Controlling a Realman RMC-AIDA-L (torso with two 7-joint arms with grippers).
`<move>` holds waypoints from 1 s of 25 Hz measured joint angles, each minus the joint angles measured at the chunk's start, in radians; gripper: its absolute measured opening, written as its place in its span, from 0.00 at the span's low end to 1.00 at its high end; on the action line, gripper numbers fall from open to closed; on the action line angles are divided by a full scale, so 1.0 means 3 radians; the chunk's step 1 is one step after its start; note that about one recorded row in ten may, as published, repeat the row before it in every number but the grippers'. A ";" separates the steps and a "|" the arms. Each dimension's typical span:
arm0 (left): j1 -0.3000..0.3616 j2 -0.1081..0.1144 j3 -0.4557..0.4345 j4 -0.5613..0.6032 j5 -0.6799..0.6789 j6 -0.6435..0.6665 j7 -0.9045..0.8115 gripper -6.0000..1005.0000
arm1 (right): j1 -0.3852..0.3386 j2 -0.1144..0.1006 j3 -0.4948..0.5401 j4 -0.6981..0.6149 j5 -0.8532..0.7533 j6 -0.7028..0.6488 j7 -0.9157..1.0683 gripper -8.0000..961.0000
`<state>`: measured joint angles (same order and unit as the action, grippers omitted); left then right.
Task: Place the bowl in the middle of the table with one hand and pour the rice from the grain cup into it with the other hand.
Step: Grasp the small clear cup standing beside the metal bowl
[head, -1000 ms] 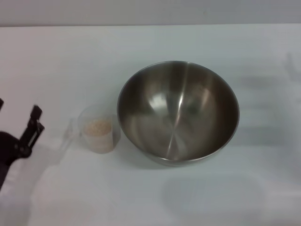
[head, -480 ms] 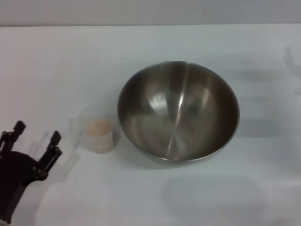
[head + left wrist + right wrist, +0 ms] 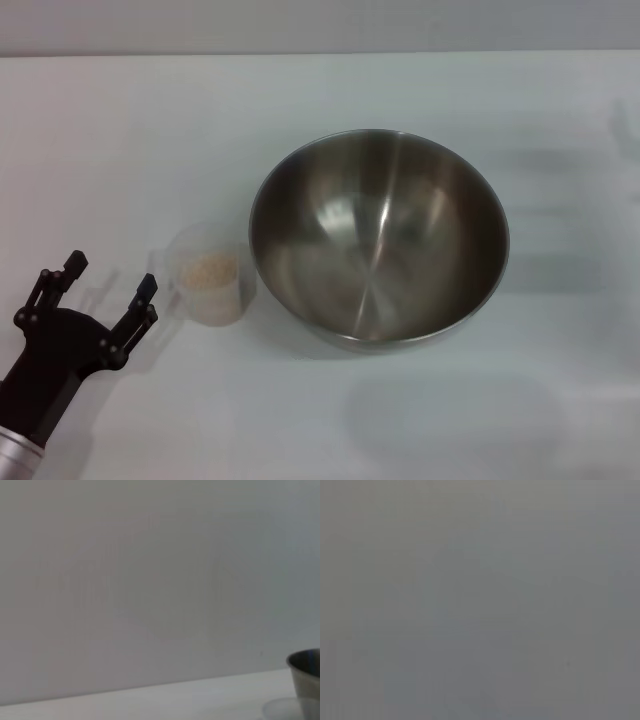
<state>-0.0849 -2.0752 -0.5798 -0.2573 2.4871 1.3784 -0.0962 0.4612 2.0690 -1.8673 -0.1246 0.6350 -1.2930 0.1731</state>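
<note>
The steel bowl (image 3: 380, 238) stands on the white table (image 3: 150, 130), a little right of its middle, and is empty. The clear grain cup (image 3: 208, 274) stands just left of the bowl, touching or almost touching its side, with rice (image 3: 208, 270) in its lower part. My left gripper (image 3: 105, 277) is open and empty at the front left, a short way left of the cup. The left wrist view shows the bowl's side (image 3: 305, 675) and the cup's rim (image 3: 282, 710) at the edge. My right gripper is out of view; its wrist view shows only plain grey.
The table's far edge (image 3: 320, 54) meets a grey wall. Nothing else stands on the table.
My left gripper has come into view from the left edge, moved right toward the cup and turned its open fingers forward. Bowl and cup have not moved.
</note>
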 joint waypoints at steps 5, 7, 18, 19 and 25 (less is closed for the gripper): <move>-0.0040 0.0000 -0.0002 0.0004 -0.0002 -0.0117 0.0004 0.77 | -0.0008 0.0001 0.0030 0.0001 0.0000 -0.0006 0.0004 0.79; -0.0048 0.0000 -0.0007 -0.0003 -0.0003 -0.0145 0.0010 0.77 | -0.0010 0.0002 0.0030 0.0002 0.0000 -0.0008 0.0004 0.79; -0.0123 -0.0006 -0.0012 -0.0007 -0.0008 -0.0221 0.0014 0.77 | -0.0014 0.0007 0.0028 0.0001 0.0000 -0.0014 0.0006 0.79; -0.0123 -0.0006 -0.0012 -0.0007 -0.0008 -0.0221 0.0014 0.77 | -0.0014 0.0007 0.0027 0.0001 0.0000 -0.0014 0.0006 0.79; -0.0185 -0.0006 -0.0043 -0.0002 -0.0007 -0.0298 0.0014 0.77 | -0.0014 0.0005 0.0027 -0.0004 0.0000 -0.0016 0.0006 0.79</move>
<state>-0.1404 -2.0770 -0.5925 -0.2580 2.4849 1.2891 -0.0919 0.4571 2.0706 -1.8591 -0.1258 0.6350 -1.2978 0.1750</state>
